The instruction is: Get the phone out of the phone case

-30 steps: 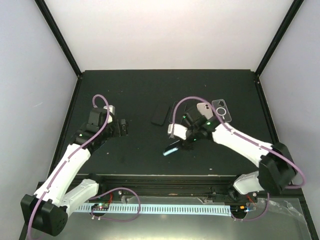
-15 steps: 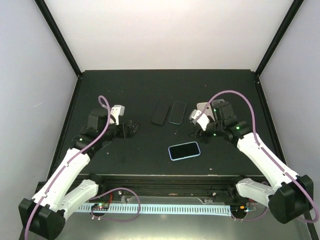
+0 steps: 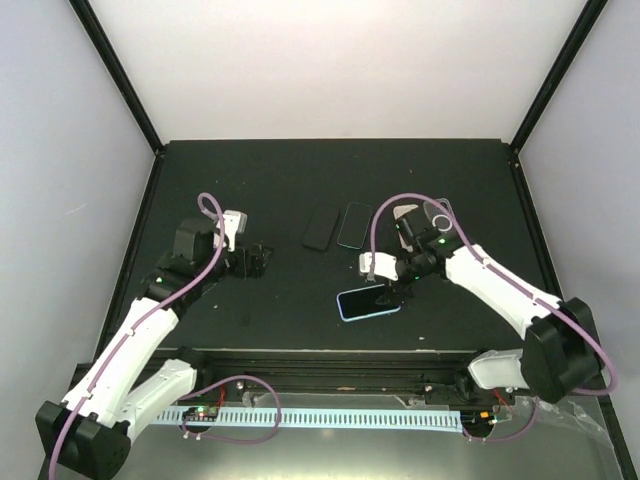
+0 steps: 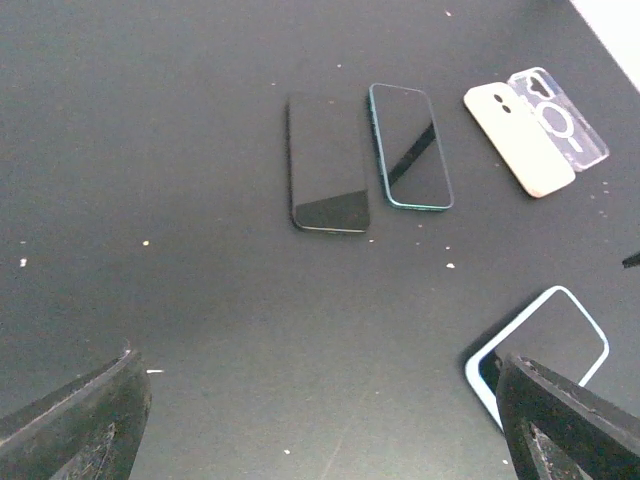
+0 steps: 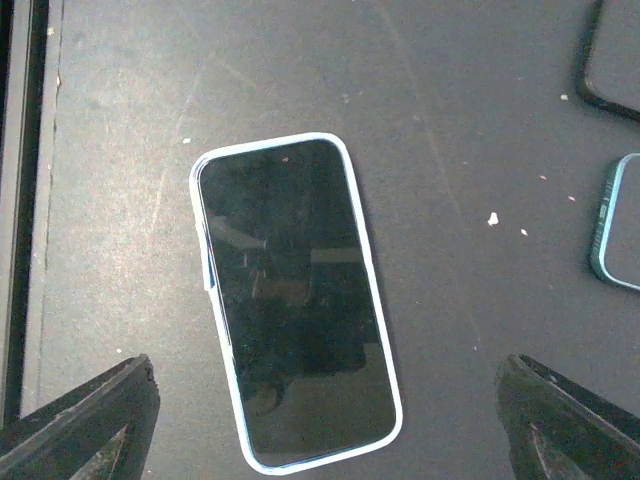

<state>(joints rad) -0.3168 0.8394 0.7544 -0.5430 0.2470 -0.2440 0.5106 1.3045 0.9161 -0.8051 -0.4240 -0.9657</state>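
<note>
Both grippers are spread and empty. The right gripper [image 3: 393, 285] hovers just above the phone [image 5: 298, 300], which lies screen-up inside its pale-blue phone case [image 5: 210, 285] at the near centre of the surface [image 3: 280, 180]; the left gripper [image 3: 255, 260] hangs well apart, left. Risk: the case lies flat, so closing fingers may skid it across the smooth black surface, or clamp phone and case together. White walls [image 3: 330, 70] enclose the surface.
</note>
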